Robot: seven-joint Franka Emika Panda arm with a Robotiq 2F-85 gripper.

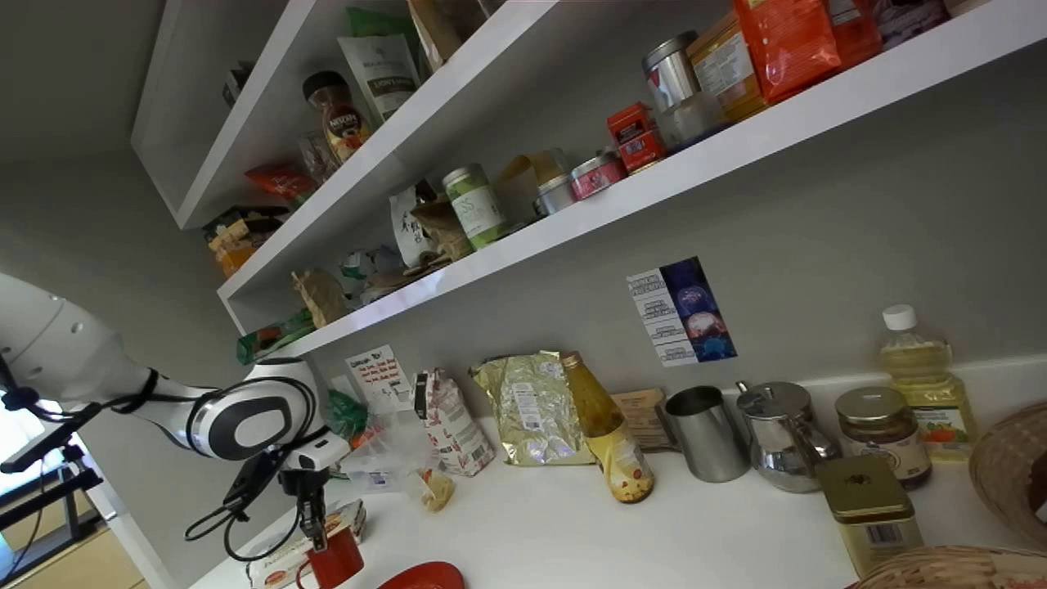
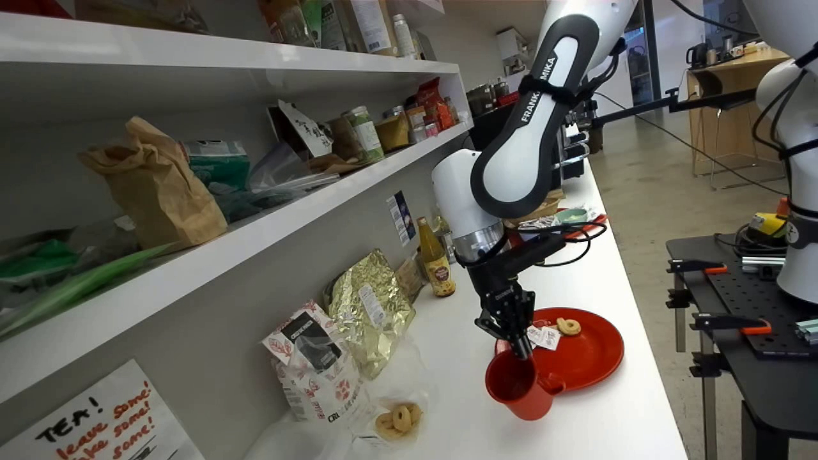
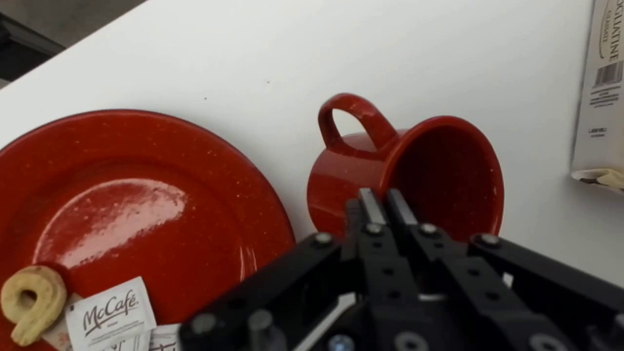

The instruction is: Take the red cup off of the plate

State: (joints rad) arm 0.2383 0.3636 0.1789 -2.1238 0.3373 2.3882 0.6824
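The red cup (image 1: 335,564) is tilted, its mouth turned to one side, beside the red plate (image 1: 427,576). In an exterior view the cup (image 2: 533,404) is in front of part of the plate's (image 2: 602,358) edge. In the wrist view a strip of white table shows between the cup (image 3: 341,170) and the plate (image 3: 161,209). My gripper (image 3: 379,192) is shut on the cup's rim, one finger inside and one outside. The gripper also shows in both exterior views (image 1: 319,541) (image 2: 524,350). I cannot tell whether the cup touches the table.
The plate holds a ring-shaped biscuit (image 3: 34,302) and paper packets (image 3: 112,314). A box (image 3: 602,107) lies beyond the cup. A bag of biscuits (image 2: 399,421), a gold bag (image 2: 370,313) and a bottle (image 2: 436,262) stand along the wall. A shelf (image 2: 358,182) hangs above.
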